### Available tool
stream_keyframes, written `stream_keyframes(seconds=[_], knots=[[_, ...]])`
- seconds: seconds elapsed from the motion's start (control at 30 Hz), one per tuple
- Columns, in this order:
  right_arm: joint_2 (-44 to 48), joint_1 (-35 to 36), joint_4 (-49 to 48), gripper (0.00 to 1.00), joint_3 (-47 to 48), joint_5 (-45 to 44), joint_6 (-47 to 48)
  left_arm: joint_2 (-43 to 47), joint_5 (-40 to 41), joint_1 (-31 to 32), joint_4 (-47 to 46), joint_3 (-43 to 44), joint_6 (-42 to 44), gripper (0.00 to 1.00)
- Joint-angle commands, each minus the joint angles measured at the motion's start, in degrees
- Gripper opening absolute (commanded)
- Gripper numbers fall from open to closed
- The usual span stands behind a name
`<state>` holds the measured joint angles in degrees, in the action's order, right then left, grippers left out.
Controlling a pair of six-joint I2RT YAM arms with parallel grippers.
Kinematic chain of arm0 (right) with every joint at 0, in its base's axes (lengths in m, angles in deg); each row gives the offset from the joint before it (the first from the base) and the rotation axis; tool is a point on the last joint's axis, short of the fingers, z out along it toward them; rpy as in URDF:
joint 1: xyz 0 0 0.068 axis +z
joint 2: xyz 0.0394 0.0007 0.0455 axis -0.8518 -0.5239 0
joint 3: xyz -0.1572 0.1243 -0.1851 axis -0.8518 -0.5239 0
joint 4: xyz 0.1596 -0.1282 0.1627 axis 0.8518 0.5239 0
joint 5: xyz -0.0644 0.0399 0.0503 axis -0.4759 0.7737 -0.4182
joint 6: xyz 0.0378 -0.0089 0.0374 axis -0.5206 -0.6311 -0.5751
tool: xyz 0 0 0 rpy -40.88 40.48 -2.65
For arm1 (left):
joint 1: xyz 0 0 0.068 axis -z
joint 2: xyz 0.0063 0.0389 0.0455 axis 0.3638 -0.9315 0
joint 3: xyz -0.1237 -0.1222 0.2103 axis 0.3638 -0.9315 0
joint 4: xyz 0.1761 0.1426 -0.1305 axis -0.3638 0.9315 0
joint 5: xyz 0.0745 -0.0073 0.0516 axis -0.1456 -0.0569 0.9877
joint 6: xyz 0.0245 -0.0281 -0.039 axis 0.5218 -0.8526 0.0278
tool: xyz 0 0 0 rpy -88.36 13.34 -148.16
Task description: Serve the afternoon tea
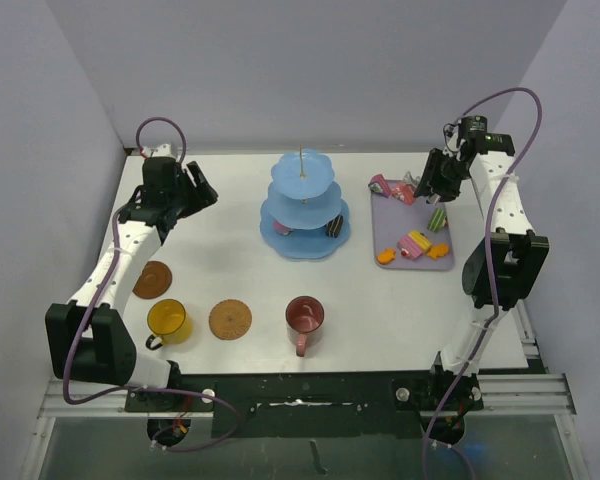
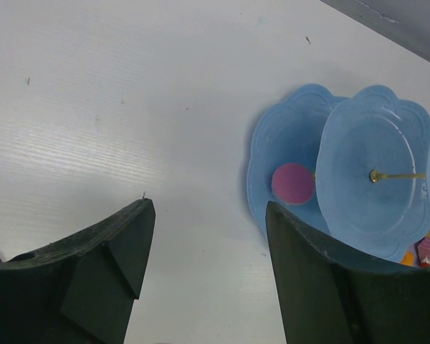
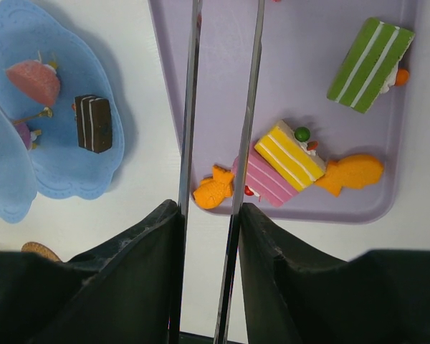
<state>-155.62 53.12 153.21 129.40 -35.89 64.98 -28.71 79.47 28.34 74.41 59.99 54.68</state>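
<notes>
The light-blue three-tier stand (image 1: 305,205) stands at the table's middle back, with a chocolate cake (image 1: 334,226) and a pink cake (image 1: 281,228) on its bottom tier. More toy cakes lie on the lilac tray (image 1: 412,225): a green one (image 3: 369,64), a yellow one (image 3: 287,154), a pink striped one (image 3: 261,183) and two orange fish pastries (image 3: 213,188). My right gripper (image 3: 209,208) is shut on the metal tongs (image 3: 192,107) above the tray's far part. My left gripper (image 2: 208,208) is open and empty, left of the stand (image 2: 344,172).
The yellow mug (image 1: 167,320), the dark-red mug (image 1: 305,318) and two brown coasters (image 1: 152,279) (image 1: 230,319) sit along the near part of the table. Walls close in the left, back and right.
</notes>
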Motion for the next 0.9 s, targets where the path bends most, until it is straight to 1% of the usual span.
stream_keyframes(seconds=[0.0, 0.27, 0.5, 0.63, 0.77, 0.87], knots=[[-1.3, 1.4, 0.7, 0.36, 3.3, -2.2, -0.3, 0.6, 0.0, -0.4, -2.0, 2.6, 0.7, 0.62], [-3.8, 3.5, 0.9, 0.36, 6.4, -3.5, -0.6, 1.3, -0.1, -0.4, -1.8, 2.1, 0.6, 0.62], [-5.9, 4.5, 3.2, 0.38, 7.4, -9.8, -0.2, 1.8, 0.0, -0.4, -1.7, 1.6, 0.4, 0.62], [-6.8, 4.8, 4.0, 0.39, 8.1, -12.1, -0.3, 1.7, -0.2, -0.4, -1.8, 1.8, 0.4, 0.62], [-8.0, 5.0, 3.3, 0.39, 8.9, -10.0, 0.5, 1.5, -0.3, -0.4, -1.8, 1.7, 0.2, 0.62], [-9.7, 5.2, 3.9, 0.39, 11.7, -9.3, 0.1, 1.4, -0.6, -0.4, -1.9, 1.7, 0.1, 0.62]])
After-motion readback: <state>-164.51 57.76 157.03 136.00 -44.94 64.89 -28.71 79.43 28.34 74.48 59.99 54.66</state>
